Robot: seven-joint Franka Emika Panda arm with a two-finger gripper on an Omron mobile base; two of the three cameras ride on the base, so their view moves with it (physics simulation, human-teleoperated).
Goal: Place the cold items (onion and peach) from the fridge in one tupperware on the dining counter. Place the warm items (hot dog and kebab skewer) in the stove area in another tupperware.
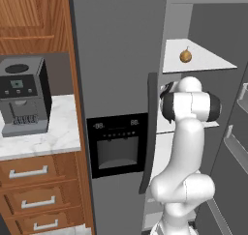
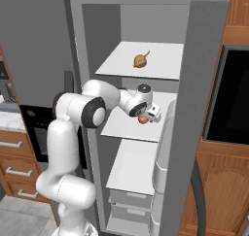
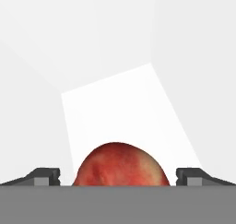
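Observation:
A brown onion [image 1: 185, 56] [image 2: 140, 60] sits on the upper white fridge shelf [image 2: 160, 67]. One shelf lower lies a red peach [image 2: 143, 119] [image 3: 121, 165]. My gripper [image 2: 147, 116] [image 3: 118, 177] reaches into the fridge over that shelf and stands open, with the peach between its two fingertips [image 3: 46, 176], close to the hand. In the hand view there is a gap on each side of the fruit, so the fingers are not touching it. The hot dog, kebab skewer and tupperware are out of view.
The open fridge door [image 2: 194, 133] stands to the right of the arm, the closed grey door with a dispenser panel [image 1: 117, 144] to its left. A coffee machine [image 1: 23, 96] stands on the marble counter [image 1: 53, 137]. Drawers [image 2: 126, 201] fill the fridge bottom.

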